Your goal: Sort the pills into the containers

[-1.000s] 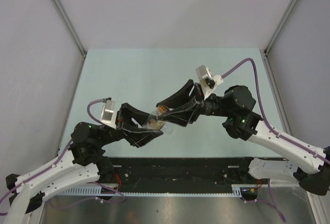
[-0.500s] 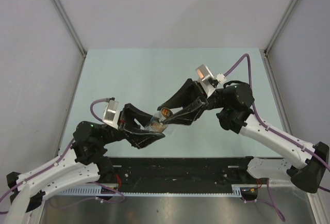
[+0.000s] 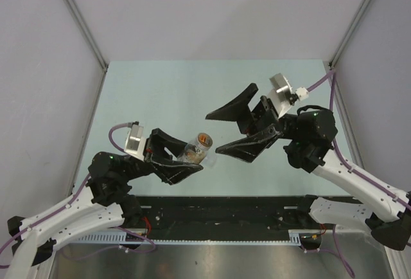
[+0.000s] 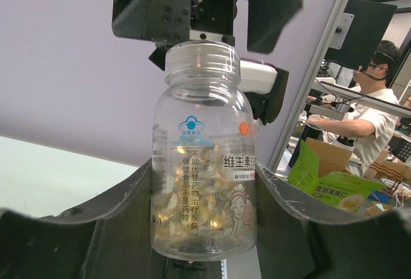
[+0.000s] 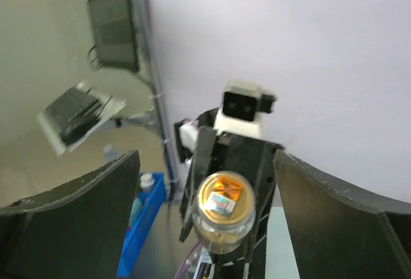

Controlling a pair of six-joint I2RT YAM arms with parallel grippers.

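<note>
Your left gripper (image 3: 194, 160) clamps the jar (image 3: 200, 146) mid-frame; your right gripper (image 3: 214, 132) gapes wide, empty. The left wrist view shows you pills (image 4: 192, 192) inside; fingers (image 4: 96, 240) hide the jar's base there.

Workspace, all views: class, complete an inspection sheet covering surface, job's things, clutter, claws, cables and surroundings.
Surface: pale green tabletop.
Job's things: clear plastic round bottle, clear cap on, yellowish pills inside.
Clutter: nothing seen.
Claws: left claw shut on the bottle; right claw open, facing the bottle's top.
Cables: purple cables loop from both wrists.
Surroundings: grey walls; person with headset beyond.
</note>
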